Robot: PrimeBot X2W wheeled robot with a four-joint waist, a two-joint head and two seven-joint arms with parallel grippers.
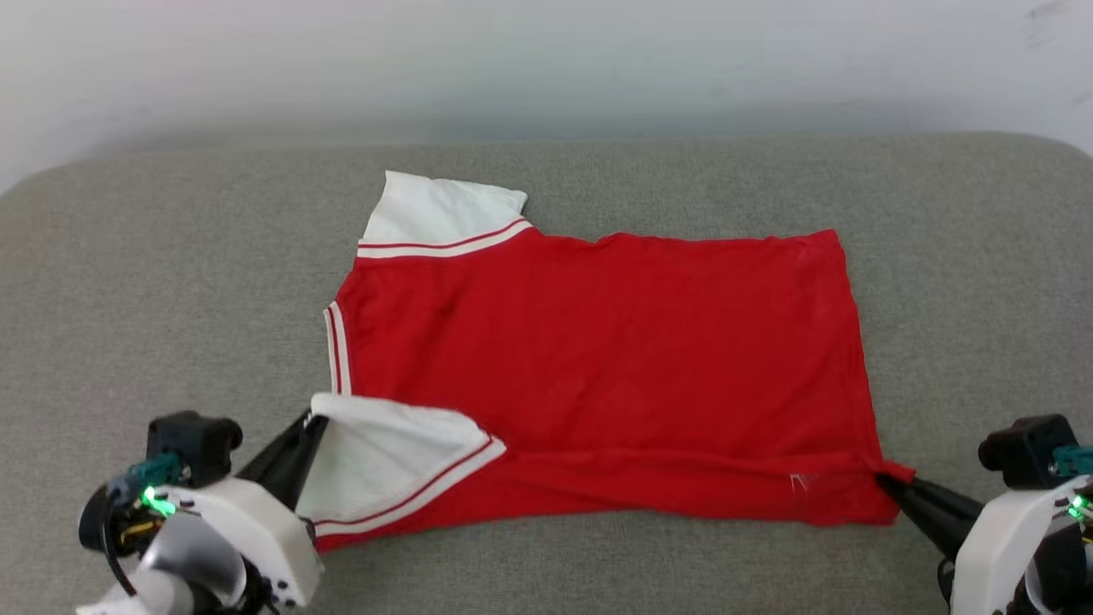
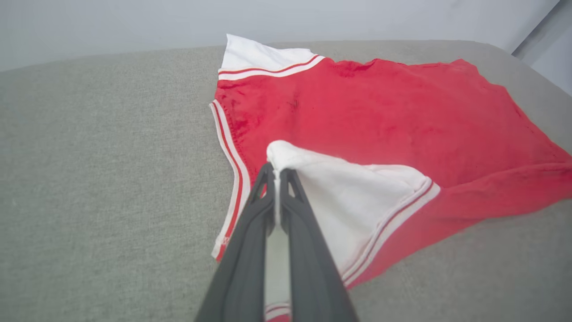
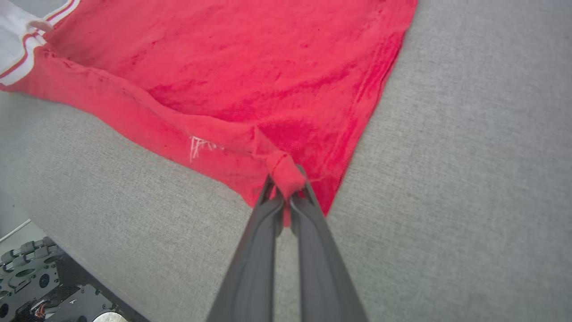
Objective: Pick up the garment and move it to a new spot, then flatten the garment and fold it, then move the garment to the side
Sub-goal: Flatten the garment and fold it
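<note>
Folding garment point(image 1: 598, 342): left gripper point(image 1: 312, 420) pinching sleeve point(image 1: 384, 453) lower left, right gripper point(image 1: 882, 479) pinching hem corner point(image 1: 898, 470) lower right; carry both evenly, taut

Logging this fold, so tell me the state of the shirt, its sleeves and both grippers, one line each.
garment: spread out on grey cushion, plain red side up.
near sleeve: folded over the red body.
far sleeve: lying flat, pointing outwards.
left gripper: shut on near sleeve's tip.
right gripper: shut on garment's hem corner.
</note>
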